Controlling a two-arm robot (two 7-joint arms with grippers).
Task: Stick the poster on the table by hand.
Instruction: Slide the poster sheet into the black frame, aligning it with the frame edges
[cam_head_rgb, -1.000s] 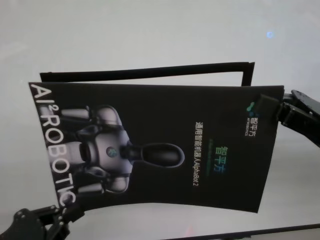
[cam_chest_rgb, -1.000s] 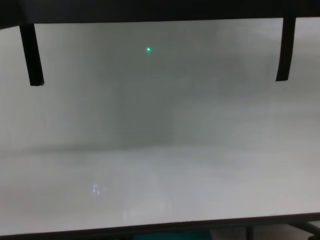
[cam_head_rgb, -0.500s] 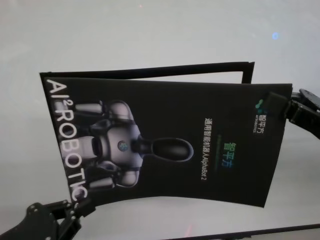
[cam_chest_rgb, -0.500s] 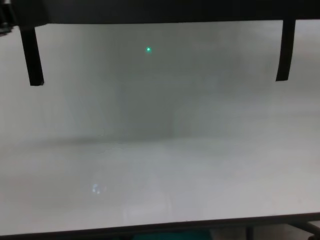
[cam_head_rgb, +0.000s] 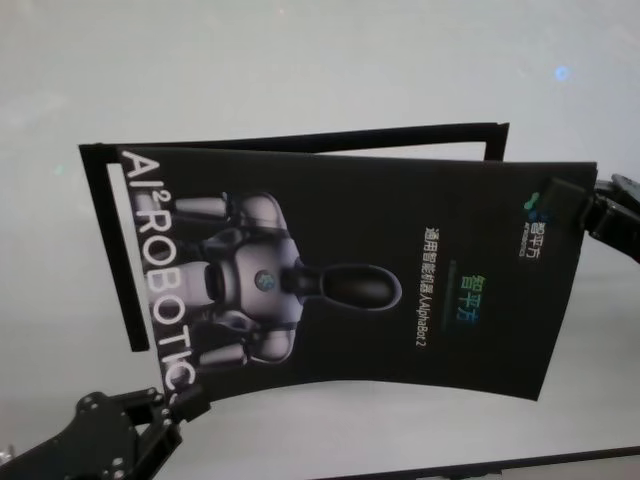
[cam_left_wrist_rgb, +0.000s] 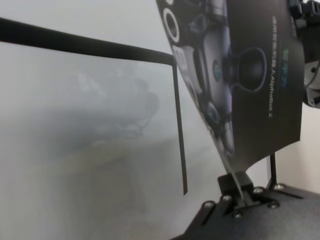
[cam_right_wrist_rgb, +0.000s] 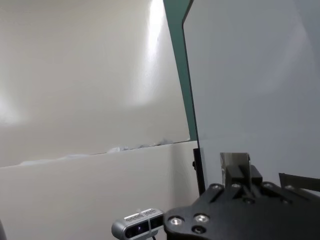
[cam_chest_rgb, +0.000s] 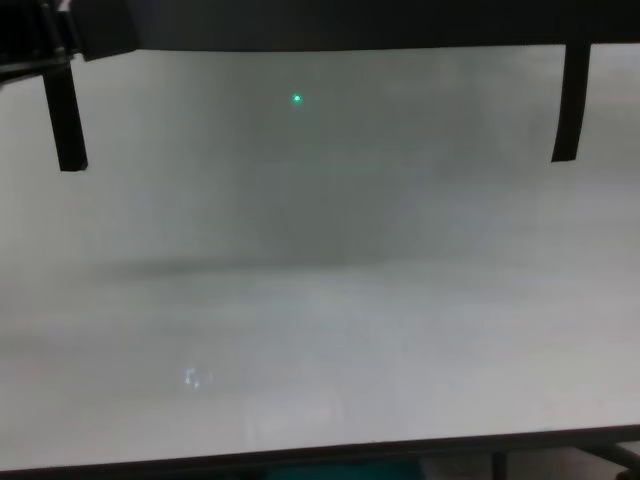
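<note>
The left gripper sits at the near left, its fingers pinched on the poster's near left corner, just under the "AI² ROBOTIC" lettering. The poster hangs lifted in front of an upright white board, its glossy black face with the grey-white robot turned up to the head camera. Black tape strips marking a frame are on the board behind and left of it. The right gripper is clamped on the far right corner beside the small logo
</note>
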